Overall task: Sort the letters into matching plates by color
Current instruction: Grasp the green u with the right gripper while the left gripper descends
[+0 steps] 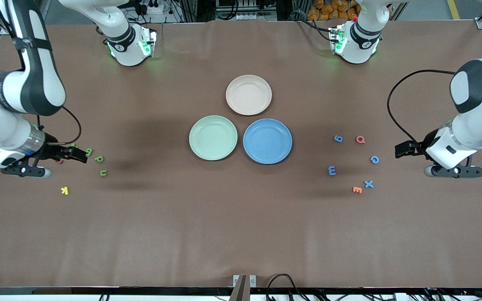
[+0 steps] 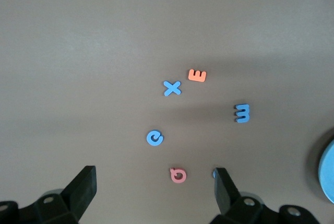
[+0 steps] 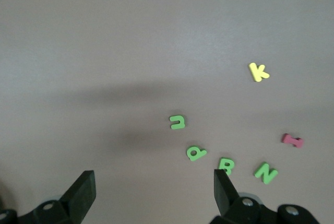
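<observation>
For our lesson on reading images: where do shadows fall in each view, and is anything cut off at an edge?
Front view: soft dark shadows lie on the brown cloth beside the green plate. Left wrist view: a shadow band crosses by the blue letters; the blue plate is cut off at the edge. Right wrist view: a shadow lies near the green letters.

high front camera faces both robots over the whole bench (image 1: pixel 241 234); each wrist camera looks down closely, seemingly tilted, sharing its letter cluster.
</observation>
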`<state>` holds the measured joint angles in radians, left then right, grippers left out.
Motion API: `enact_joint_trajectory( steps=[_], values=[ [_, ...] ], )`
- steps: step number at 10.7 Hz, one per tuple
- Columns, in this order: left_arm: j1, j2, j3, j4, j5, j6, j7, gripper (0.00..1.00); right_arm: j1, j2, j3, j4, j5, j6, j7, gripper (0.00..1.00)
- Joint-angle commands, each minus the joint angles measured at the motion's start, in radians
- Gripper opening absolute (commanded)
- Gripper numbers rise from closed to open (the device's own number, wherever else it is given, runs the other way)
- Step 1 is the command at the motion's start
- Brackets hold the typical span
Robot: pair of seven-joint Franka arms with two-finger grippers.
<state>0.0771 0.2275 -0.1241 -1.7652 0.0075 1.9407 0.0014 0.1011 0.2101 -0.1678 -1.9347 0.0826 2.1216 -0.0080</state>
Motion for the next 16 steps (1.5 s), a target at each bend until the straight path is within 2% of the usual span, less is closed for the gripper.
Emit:
enact_joint_trajectory(
  steps=[1,5,7,9,16],
  values=[
    [0.013,0.000,-0.006,-0.042,0.014,0.052,0.015,1.00,-0.011,0.083,0.017,-0.068,0.017,0.154,0.013,1.00],
    [0.020,0.000,-0.006,-0.051,0.014,0.058,0.015,1.00,-0.032,0.116,0.036,-0.147,0.017,0.289,0.013,1.00],
    [0.020,0.000,-0.006,-0.051,0.014,0.060,0.014,1.00,-0.059,0.159,0.057,-0.182,0.017,0.404,0.013,1.00],
    [0.016,0.006,-0.008,-0.059,0.012,0.079,0.012,1.00,-0.093,0.176,0.094,-0.184,0.017,0.420,0.026,1.00],
    [0.012,0.045,-0.008,-0.097,0.008,0.185,0.003,1.00,-0.149,0.278,0.129,-0.184,0.017,0.505,0.036,1.00]
  ],
)
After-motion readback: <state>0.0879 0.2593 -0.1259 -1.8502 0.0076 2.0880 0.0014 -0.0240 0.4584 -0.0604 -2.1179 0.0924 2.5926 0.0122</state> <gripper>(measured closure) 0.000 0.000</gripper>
